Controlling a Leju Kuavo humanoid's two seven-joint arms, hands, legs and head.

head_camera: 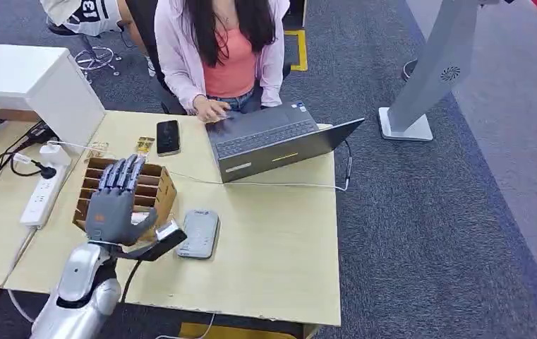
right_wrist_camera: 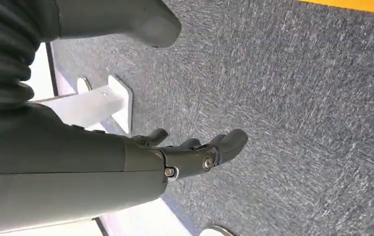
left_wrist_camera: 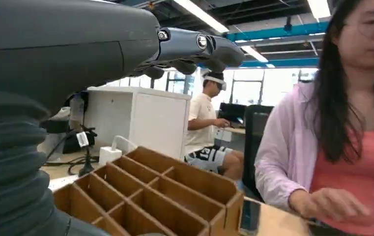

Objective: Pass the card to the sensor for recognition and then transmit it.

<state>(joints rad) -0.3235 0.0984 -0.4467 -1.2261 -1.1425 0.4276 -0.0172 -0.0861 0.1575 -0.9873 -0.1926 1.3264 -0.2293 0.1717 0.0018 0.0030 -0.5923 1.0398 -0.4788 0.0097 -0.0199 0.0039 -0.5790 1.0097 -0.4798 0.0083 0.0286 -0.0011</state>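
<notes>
Table held the divided wooden box and grey sensor. Left hand hovered over the box, fingers spread, empty. Right hand hung loosely curled, empty. Card's whereabouts unclear; likely thin, light, stiff, slippery, so pinch its edge.

sensor: grey rounded pad; flat on table; just beside wooden divider box

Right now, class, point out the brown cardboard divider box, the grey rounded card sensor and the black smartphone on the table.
Brown cardboard divider box (head_camera: 161,185), head view, right wall.
Grey rounded card sensor (head_camera: 199,234), head view, centre of top face.
Black smartphone (head_camera: 168,137), head view, middle of screen.
</notes>
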